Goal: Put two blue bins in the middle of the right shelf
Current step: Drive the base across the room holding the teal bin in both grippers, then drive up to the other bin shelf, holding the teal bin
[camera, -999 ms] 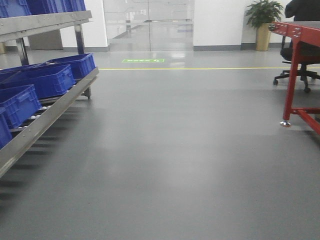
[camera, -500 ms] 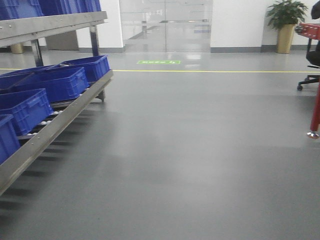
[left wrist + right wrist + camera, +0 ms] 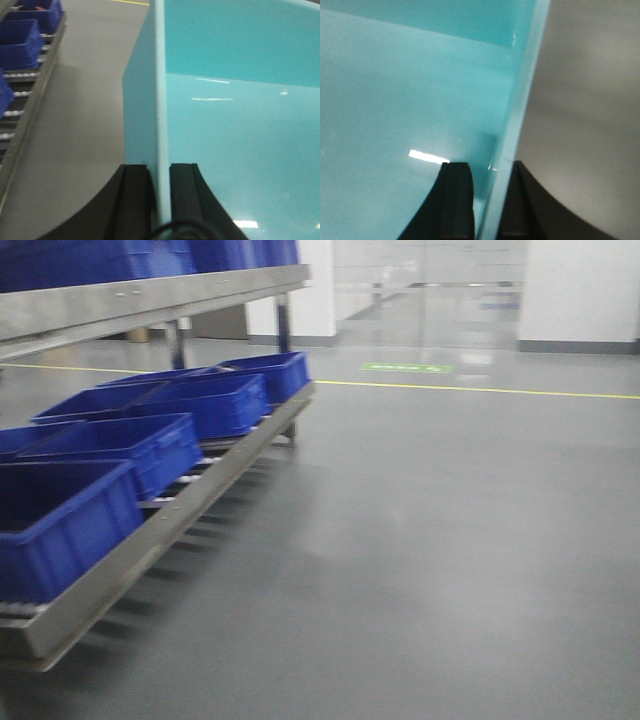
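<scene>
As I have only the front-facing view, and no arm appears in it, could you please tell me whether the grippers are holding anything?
Observer: Yes. The left gripper is clamped on the thin side wall of a turquoise bin, one finger on each face.
Operator: Thank you. And the right one?
Observer: The right gripper pinches a turquoise wall in the same way, seemingly of the same bin, with bare floor beyond it.

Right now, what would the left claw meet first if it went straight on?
The left claw is clamped on the turquoise bin wall, so that first; beyond its rim, seemingly only floor.
</scene>
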`<action>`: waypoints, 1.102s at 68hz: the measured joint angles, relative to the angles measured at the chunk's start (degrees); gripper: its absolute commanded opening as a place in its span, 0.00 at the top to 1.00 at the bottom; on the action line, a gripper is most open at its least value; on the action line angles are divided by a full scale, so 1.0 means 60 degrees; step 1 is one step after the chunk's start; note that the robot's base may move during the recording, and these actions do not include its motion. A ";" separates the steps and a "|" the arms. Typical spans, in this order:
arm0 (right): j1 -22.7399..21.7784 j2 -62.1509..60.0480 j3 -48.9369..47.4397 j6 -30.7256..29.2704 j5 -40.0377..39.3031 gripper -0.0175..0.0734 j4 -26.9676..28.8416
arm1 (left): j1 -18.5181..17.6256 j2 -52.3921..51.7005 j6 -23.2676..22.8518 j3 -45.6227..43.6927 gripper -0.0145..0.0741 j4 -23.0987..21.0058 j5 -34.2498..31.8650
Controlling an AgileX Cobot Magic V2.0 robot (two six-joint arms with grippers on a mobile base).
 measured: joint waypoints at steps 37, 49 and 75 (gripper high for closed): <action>0.0000 0.0000 0.0000 0.0000 0.0000 0.97 0.0000 | 0.0000 0.0000 0.0000 0.0000 0.96 0.0000 0.0000; 0.0000 0.0000 0.0000 0.0000 0.0000 0.97 0.0000 | 0.0000 0.0000 0.0000 0.0000 0.96 0.0000 0.0000; 0.0000 0.0000 0.0000 0.0000 0.0000 0.97 0.0000 | 0.0000 0.0000 0.0000 0.0000 0.96 0.0018 0.0000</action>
